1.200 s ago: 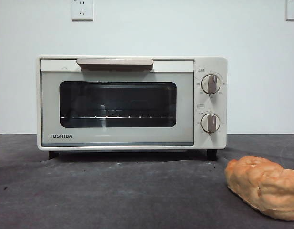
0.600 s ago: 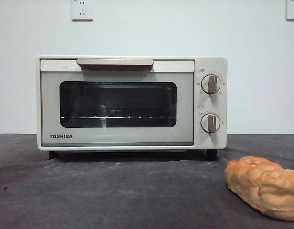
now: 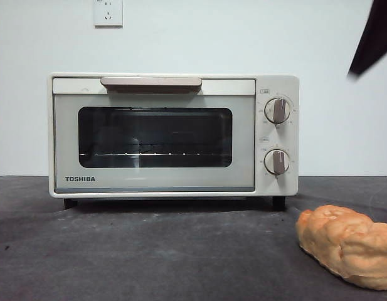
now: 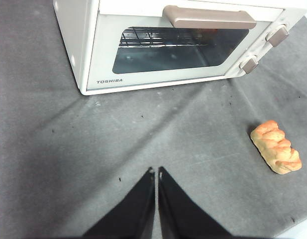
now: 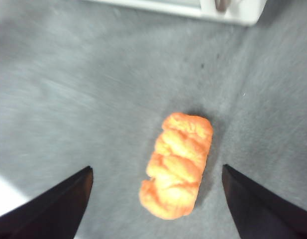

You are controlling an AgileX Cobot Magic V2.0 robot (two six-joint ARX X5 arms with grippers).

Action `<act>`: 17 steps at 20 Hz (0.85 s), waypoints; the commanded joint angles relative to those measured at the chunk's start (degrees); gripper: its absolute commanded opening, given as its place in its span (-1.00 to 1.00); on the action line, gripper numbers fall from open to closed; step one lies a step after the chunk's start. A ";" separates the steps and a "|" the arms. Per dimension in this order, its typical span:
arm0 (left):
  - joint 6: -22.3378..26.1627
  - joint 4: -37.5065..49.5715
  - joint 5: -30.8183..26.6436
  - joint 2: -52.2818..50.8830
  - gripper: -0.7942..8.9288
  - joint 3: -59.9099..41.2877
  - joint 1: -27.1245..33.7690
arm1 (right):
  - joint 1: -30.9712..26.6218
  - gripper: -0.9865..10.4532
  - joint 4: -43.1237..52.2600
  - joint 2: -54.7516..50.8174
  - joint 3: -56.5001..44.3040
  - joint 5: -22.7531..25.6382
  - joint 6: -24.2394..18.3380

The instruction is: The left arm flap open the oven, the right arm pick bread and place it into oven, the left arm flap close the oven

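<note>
- Hovering above the bread [image 5: 177, 164], my right claw [image 5: 155, 199] has its jaws spread wide, one on each side of the loaf and well clear of it; nothing is gripped.
- My left claw [image 4: 156, 173] hangs over bare mat [image 4: 68, 149] in front of the oven [image 4: 93, 50], jaws pressed together and empty, apart from the handle [image 4: 210, 18].
- Bread lies flat on the mat, off to the knob side of the oven and nearer the table's front edge; in the front view it sits low at the right [image 3: 349, 246].
- Oven door [image 3: 154, 139] is shut, handle along its top edge, wire rack [image 3: 149, 153] visible through the glass with nothing on it. No step of the task looks done yet.
- Risk, as I judge it: my right claw is poised over the loaf while the door is shut. If I pick first, I would carry bread to a closed oven.
- Closed left jaws may skid off the bar handle rather than hook it, leaving the door half down.
- Bread looks soft and lumpy; a hard squeeze could crush it, and a loose one could let it drop.
- Both arms working near the door could crowd each other.
</note>
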 commanded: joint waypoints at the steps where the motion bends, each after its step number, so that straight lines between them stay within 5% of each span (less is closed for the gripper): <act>1: 0.72 0.31 0.17 0.22 -0.80 1.18 -0.13 | 3.72 -0.10 4.46 2.03 -2.54 3.34 4.24; 8: 0.72 0.33 0.17 0.22 -0.80 1.18 -0.13 | 12.20 -0.10 12.72 9.77 -8.20 14.93 8.11; 17: 0.70 0.33 0.17 0.22 -0.80 1.18 -0.13 | 13.84 -0.10 21.24 21.22 -8.20 17.22 9.35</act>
